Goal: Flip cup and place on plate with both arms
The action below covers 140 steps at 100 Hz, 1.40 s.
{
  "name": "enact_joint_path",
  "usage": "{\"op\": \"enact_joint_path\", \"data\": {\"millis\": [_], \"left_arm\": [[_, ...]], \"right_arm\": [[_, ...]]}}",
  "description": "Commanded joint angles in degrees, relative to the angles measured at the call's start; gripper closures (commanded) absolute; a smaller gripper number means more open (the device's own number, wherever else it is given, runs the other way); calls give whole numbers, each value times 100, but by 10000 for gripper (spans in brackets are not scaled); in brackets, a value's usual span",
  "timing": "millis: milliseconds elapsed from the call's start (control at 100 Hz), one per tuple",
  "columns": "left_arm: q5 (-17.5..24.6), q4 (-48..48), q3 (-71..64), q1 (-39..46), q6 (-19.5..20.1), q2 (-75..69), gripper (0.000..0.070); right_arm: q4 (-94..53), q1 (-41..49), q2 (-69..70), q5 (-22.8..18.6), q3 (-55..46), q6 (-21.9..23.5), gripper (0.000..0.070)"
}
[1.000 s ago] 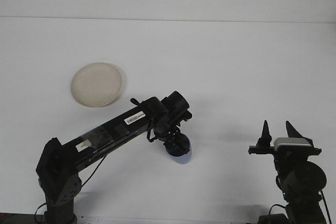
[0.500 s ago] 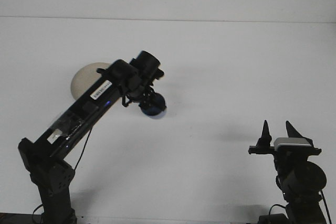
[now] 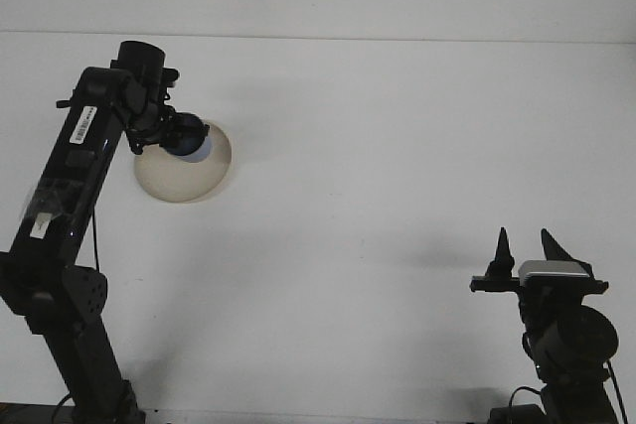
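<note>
The left gripper (image 3: 177,136) grasps the blue cup (image 3: 191,139) over the plate (image 3: 189,178) near the table's far-left corner; it should lower it upright, centred, then release. The right gripper (image 3: 524,243) rests spread apart.

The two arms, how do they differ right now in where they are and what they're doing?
The left gripper is stretched out to the far left and shut on the blue cup, over the plate; the right gripper sits near the bottom right, open and holding nothing. The left arm is extended, the right arm folded close to its base. Both are black.
</note>
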Motion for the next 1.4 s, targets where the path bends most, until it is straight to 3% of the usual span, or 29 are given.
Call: {"op": "enact_joint_path", "data": {"millis": [0, 590, 670, 810, 870, 1170, 1390], "left_arm": [[0, 31, 127, 114, 9, 238, 691], [7, 136, 127, 472, -142, 1202, 661], [7, 142, 127, 472, -192, 1224, 544], [7, 160, 199, 472, -262, 1211, 179], [7, 109, 297, 472, -295, 1211, 108], [11, -640, 1408, 470, -455, 1180, 109], [13, -695, 1425, 442, -483, 494, 112]], "right_arm": [[72, 9, 4, 7, 48, -44, 283], [66, 9, 4, 7, 48, -44, 283], [63, 9, 4, 7, 48, -44, 283], [55, 9, 4, 7, 48, -44, 284], [52, 9, 4, 7, 48, -44, 283], [52, 7, 4, 9, 48, -44, 284], [52, 7, 4, 24, 48, -46, 283]]}}
